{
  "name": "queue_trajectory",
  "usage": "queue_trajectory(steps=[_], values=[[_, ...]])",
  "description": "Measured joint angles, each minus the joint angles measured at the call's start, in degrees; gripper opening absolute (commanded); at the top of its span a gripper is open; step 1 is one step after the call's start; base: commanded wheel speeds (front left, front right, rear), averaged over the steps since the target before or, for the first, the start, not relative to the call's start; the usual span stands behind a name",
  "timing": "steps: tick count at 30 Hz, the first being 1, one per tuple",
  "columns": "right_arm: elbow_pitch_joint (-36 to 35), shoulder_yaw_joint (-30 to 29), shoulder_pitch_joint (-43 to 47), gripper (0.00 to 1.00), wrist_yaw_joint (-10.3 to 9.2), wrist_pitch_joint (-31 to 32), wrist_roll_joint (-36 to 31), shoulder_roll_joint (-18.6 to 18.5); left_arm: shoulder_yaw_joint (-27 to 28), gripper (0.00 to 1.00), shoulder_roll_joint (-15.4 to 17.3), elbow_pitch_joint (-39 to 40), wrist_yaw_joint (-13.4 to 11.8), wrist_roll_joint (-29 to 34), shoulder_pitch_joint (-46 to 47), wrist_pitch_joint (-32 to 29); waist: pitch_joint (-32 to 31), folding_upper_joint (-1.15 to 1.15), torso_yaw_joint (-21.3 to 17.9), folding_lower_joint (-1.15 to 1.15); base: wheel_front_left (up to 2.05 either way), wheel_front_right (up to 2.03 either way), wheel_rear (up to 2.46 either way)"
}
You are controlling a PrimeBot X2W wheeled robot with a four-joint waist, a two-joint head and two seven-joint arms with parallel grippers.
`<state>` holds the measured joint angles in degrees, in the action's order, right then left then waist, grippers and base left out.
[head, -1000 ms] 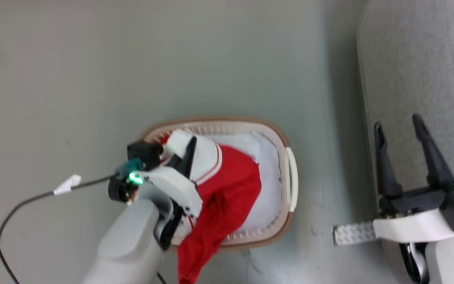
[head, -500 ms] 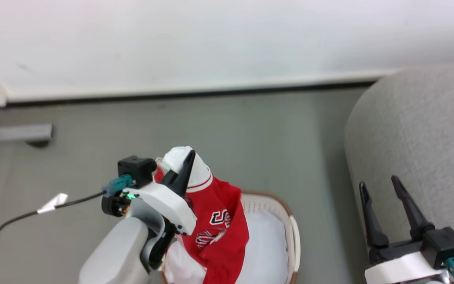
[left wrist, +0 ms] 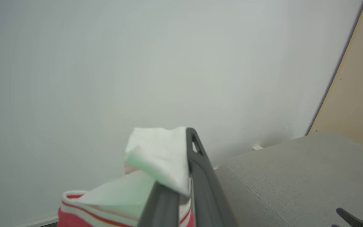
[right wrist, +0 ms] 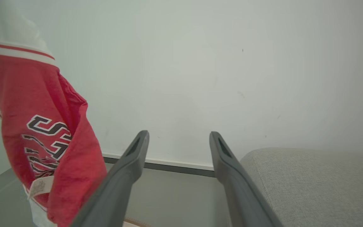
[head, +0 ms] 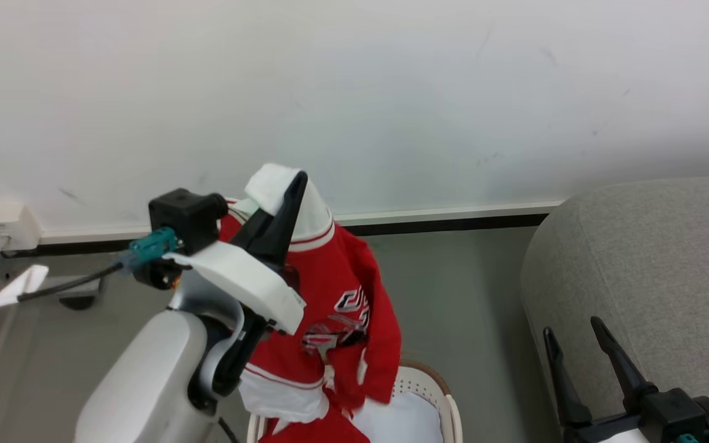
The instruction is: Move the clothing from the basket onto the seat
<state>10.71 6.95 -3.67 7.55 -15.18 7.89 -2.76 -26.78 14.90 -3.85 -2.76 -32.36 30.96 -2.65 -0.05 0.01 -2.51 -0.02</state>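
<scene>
Red-and-white shirt [head: 342, 277] is up out of the basket [head: 447, 400]; a second ago it lay in it. Hem hangs over the opening, can't tell if it's clear. Left gripper [head: 293, 191] is clamped on its white cuff, high against the wall [head: 391, 92]. White garment [head: 404, 421] remains in basket. Seat [head: 637, 264] is well off to the right. Right gripper [head: 573, 329] is spread, empty. Pick looks done; carry next.

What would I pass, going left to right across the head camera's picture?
Cable tag → left gripper → red shirt → seat.
</scene>
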Motion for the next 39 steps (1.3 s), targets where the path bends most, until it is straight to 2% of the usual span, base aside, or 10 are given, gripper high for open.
queue_trajectory(steps=[7, 12, 18, 25, 30, 35, 39], values=[[-0.65, 2.07, -0.19, 1.00, 0.00, 0.00, -0.51, -0.05, -0.18, 0.00, -0.16, 5.05, -1.34, 0.08, 2.99, -3.18, -1.00, 0.00, -0.87, 0.01, 0.00, 0.00, 0.00], [-1.74, 5.12, -2.09, 1.00, 0.00, 0.00, -0.91, -1.47, -0.89, 0.00, -0.96, 6.28, -1.40, 0.08, 5.61, -4.67, -0.87, 0.00, -1.40, 0.01, 0.00, 0.00, 0.00], [-1.97, 12.16, -6.21, 1.00, 0.00, 0.74, -0.20, -4.45, -2.00, 0.00, -2.25, 6.47, -1.59, 0.15, 7.35, -5.49, -1.02, -0.01, -1.44, 0.02, 0.00, 0.00, 0.00], [-2.61, 22.92, -13.24, 1.00, 0.01, 6.57, 3.28, -6.78, -3.59, 0.00, -3.64, 6.80, -1.72, 0.15, 7.51, -5.65, -1.61, -0.01, -0.78, 0.02, 0.00, 0.00, 0.00], [1.60, 29.62, -20.42, 1.00, 0.00, 8.75, 4.11, -7.11, -5.16, 0.00, -4.90, 6.98, -1.20, -0.02, 7.60, -5.98, -1.62, -0.01, -0.20, 0.02, 0.00, 0.00, 0.00], [9.34, 36.01, -28.21, 1.00, 0.01, 8.05, 6.08, -6.92, -6.82, 0.00, -6.32, 6.17, -0.29, -0.66, 7.91, -6.32, -1.80, 0.00, 0.97, 0.03, 0.00, 0.00, 0.00], [12.92, 39.62, -33.01, 1.00, 0.01, 6.81, 8.57, -7.73, -7.59, 0.00, -7.03, 5.27, 0.11, -0.99, 8.04, -6.30, -2.24, -0.01, 2.16, 0.03, 0.00, 0.00, 0.00]])
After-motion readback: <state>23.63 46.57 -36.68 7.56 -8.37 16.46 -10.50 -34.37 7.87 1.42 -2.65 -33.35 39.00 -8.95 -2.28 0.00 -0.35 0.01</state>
